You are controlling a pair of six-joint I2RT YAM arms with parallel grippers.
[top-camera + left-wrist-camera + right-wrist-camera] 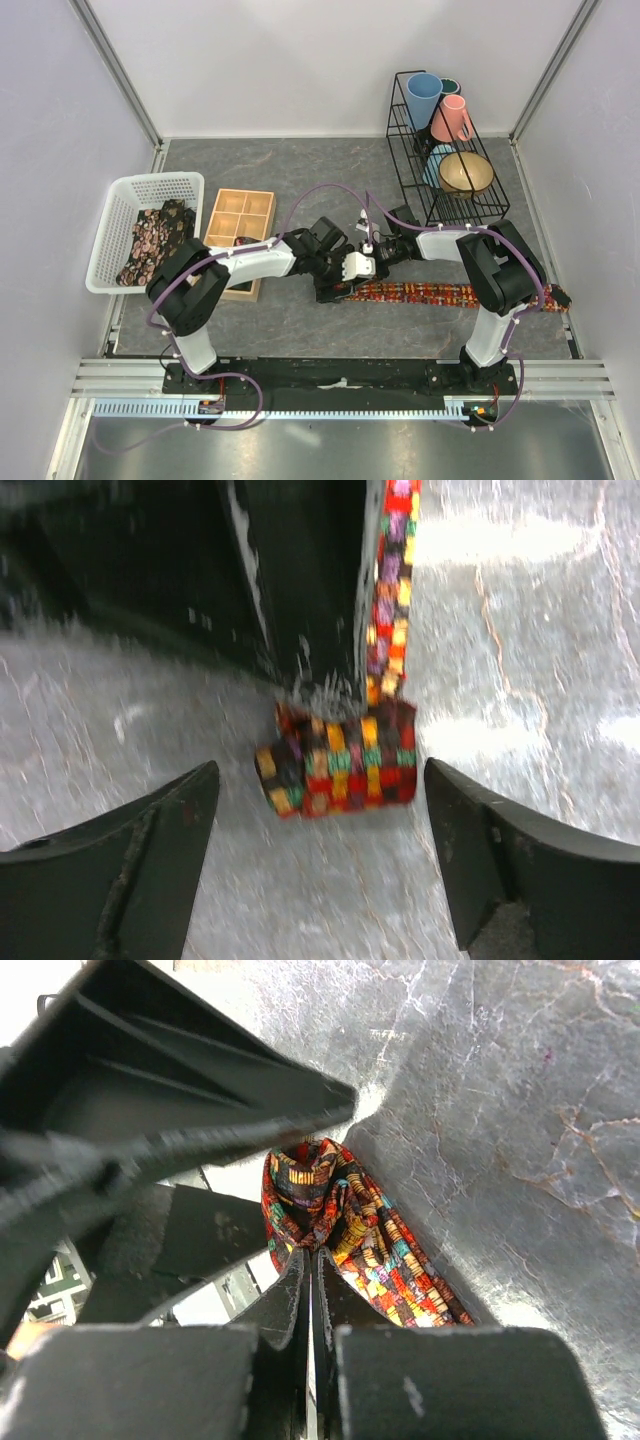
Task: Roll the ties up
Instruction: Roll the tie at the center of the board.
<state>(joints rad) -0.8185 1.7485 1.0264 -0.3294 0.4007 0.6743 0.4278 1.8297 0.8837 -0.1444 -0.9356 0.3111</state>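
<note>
Left wrist view: my left gripper (318,772) is wide open but closing, fingers either side of the rolled-up end of the tie (338,765) on the grey table (530,680), while my right gripper (310,1258) is sitting shut, tips at that roll.

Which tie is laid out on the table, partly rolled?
The red-orange-yellow checked tie stretched across the grey table, with one end curled into a roll. The dark pink-floral ones lie bundled in the white basket.
</note>
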